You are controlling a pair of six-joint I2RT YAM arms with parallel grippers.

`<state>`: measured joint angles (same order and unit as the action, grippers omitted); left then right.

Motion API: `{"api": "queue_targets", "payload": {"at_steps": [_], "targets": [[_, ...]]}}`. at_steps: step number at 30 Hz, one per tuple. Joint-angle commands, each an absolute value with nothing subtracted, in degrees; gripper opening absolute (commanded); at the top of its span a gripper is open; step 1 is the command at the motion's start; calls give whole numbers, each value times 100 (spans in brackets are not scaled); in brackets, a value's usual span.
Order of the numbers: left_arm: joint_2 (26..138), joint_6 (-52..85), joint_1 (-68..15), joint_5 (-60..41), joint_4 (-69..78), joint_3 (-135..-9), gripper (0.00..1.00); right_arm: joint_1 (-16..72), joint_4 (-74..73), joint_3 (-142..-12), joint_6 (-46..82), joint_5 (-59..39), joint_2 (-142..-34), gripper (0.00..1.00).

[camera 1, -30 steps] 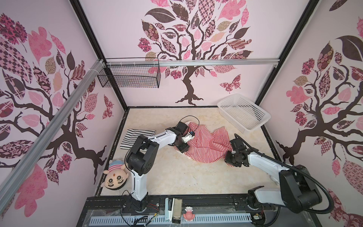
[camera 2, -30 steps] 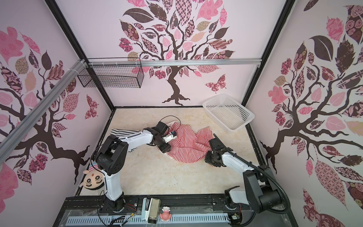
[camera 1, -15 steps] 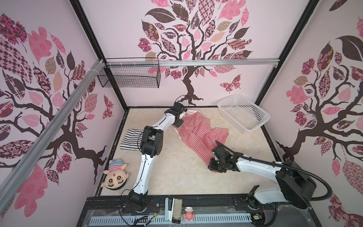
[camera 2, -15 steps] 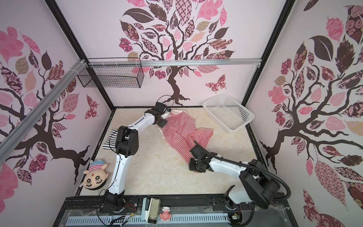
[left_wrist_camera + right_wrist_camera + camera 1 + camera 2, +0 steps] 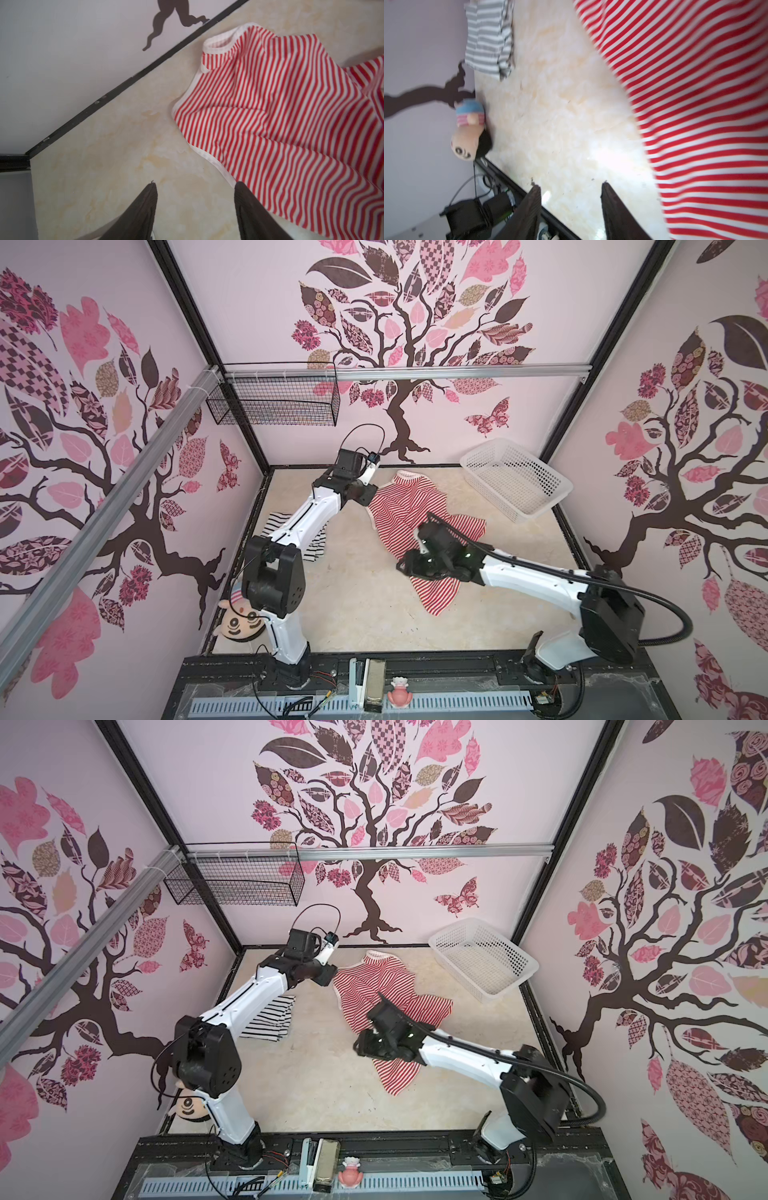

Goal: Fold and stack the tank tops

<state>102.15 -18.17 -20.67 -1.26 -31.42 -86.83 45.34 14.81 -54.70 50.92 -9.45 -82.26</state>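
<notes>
- A white perforated basket (image 5: 515, 485) sits tilted in the far right corner of the bench (image 5: 357, 614), apart from the cloth.
- A wire basket (image 5: 274, 406) hangs on the back wall above the far left corner.
- A plush toy (image 5: 239, 622) lies at the bench's near left edge, and a small pink figurine (image 5: 400, 695) stands on the front rail.
- The black-and-white tank top (image 5: 270, 1021) lies folded by the left edge. In both top views the left arm's forearm crosses over it and hides part of it.
- The red-and-white tank top (image 5: 409, 510) lies stretched out on the middle of the bench, with its white-trimmed neck toward the back wall. The right arm's wrist covers its middle.
- The left arm reaches from the front left base to the back. Its wrist is just beside the top's armhole trim.
- The left pincer (image 5: 195, 185) is released, with bare bench between its fingers (image 5: 145, 207). One tip is at the trimmed edge, but I cannot tell whether it touches.
- The right arm stretches low from the front right, across the top.
- The right pincer (image 5: 571, 186) is released. It grips nothing, and only bench shows in its gap.
</notes>
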Motion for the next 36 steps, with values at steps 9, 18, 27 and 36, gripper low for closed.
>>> {"api": "queue_targets", "payload": {"at_steps": [9, 18, 27, 36], "targets": [[10737, -2080, -4217, -848, -3433, -7754, 62, 2595, 3132, -4316, 4285, -115, -6207, 56], [11344, -2218, -4567, -666, -3971, -7827, 60, 2401, 3401, -4181, 4172, 438, -6191, 57], [11328, -2685, -3867, 139, -3928, -7413, 59, 1548, 3249, -4278, 3812, 198, -6393, 58], [11914, -2549, -1920, 666, -4001, -8722, 59, 1477, 2388, -4150, 4002, -318, -7193, 58]]}}
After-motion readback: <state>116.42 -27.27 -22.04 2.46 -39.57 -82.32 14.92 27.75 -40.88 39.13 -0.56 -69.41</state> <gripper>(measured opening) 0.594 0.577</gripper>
